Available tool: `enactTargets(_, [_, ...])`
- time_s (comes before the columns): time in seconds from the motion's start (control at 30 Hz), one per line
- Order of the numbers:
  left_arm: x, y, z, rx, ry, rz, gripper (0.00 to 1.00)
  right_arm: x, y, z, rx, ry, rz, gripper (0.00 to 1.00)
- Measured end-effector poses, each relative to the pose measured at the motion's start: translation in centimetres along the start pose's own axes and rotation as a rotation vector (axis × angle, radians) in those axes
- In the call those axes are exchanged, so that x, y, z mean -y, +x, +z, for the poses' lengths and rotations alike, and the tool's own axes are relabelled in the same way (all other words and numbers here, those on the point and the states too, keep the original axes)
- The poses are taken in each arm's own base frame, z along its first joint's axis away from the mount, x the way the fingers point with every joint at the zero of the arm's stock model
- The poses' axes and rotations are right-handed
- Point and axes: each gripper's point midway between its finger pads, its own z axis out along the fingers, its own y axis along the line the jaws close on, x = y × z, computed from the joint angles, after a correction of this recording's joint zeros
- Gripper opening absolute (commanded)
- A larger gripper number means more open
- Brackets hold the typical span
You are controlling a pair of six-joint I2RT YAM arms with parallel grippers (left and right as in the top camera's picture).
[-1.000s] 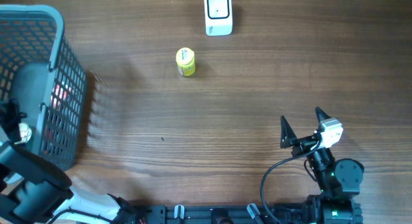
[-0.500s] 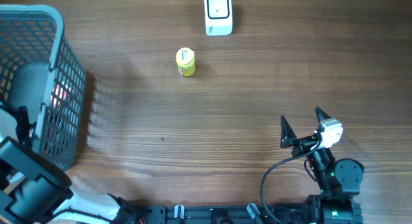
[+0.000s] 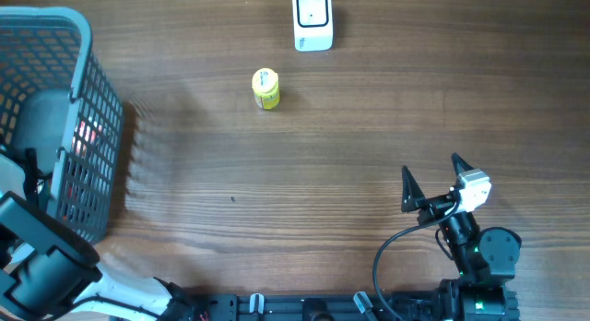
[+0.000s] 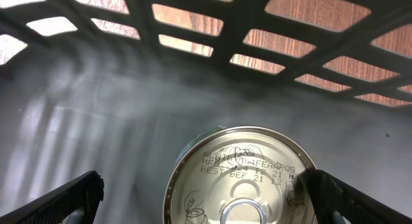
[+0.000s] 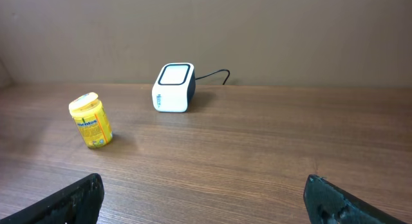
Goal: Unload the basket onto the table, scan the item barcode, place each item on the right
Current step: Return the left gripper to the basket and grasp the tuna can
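Observation:
A silver can (image 4: 241,176) with a pull ring and printed date lies in the grey mesh basket (image 3: 92,127), its lid facing the left wrist camera. My left gripper (image 4: 203,195) is open, one finger on either side of the can; the right finger sits close to its rim. In the overhead view the left gripper is visible at the basket's near left. The white barcode scanner (image 3: 312,19) (image 5: 174,87) stands at the table's far edge. My right gripper (image 3: 431,171) (image 5: 203,198) is open over bare wood at the near right, holding nothing.
A small yellow container (image 3: 265,89) (image 5: 91,121) stands upright in front of and left of the scanner. The basket fills the table's left side, with something red (image 3: 88,132) showing through its mesh. A cable runs from the scanner along the back wall.
The left arm has shifted slightly toward the near side of the basket. The right arm, the yellow container and the scanner have not moved.

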Motion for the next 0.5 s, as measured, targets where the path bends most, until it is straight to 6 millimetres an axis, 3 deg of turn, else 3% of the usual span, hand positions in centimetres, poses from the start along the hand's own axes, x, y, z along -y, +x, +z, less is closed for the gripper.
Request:
enactTargets(0.33, [-0.2,1.0,-0.4,-0.056,0.004,0.012,1.0,0.0,0.0,0.0,0.0,0.0,0.0,1.0])
enactTargets(0.5, [0.1,0.8,-1.7,-0.054,0.039,0.008,1.0,0.0,0.0,0.0,0.0,0.0,0.0,1.0])
